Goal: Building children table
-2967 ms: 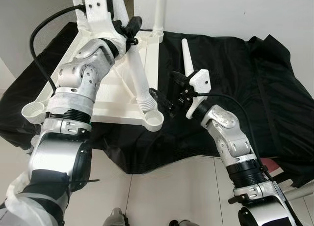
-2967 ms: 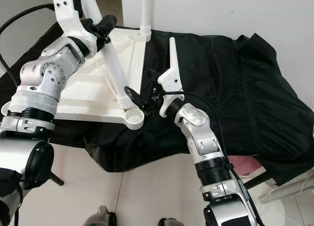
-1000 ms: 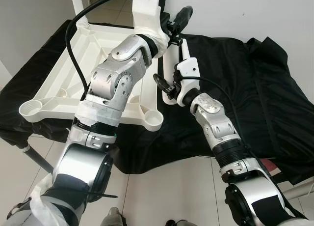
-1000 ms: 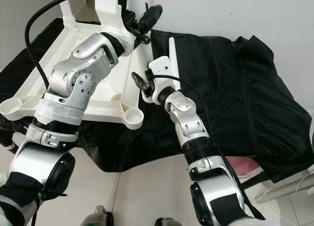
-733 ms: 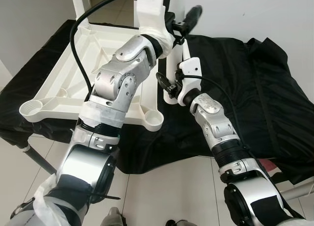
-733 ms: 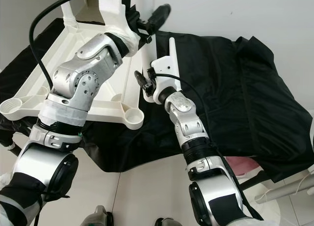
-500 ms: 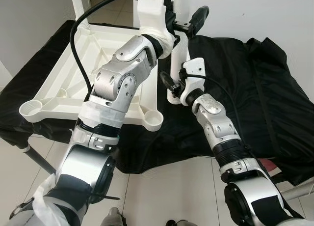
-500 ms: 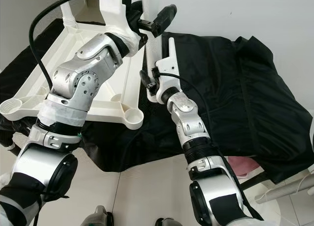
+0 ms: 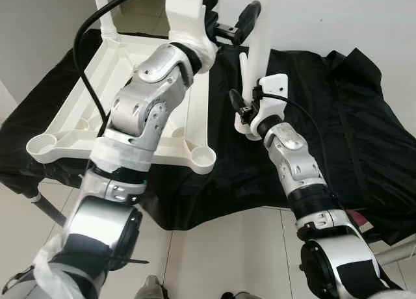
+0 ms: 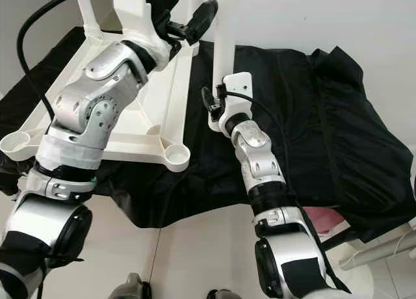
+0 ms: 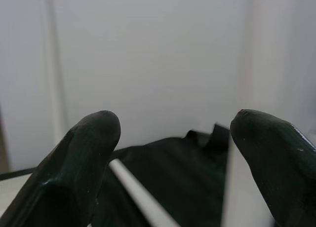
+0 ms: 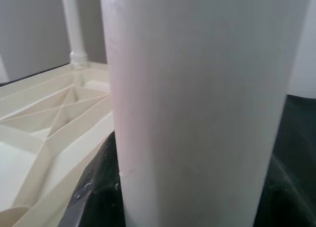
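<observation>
Fingers of the right gripper were clenched on a white leg, held upright. Left gripper was released, above it. Beside them lay the upturned tabletop with two legs in; front sockets waited.

A white table top lies upside down on a black cloth. It has round cups at its corners — one cup is at the near corner and one cup is on the robot's left. A thin white leg stands up at the far corner.

The right gripper holds a fat white table leg upright over the cloth, just beside the table top's edge. Another thin white leg lies on the cloth behind it.

The left gripper is up high, close to the fat leg — its black fingers look spread apart and hold nothing.
</observation>
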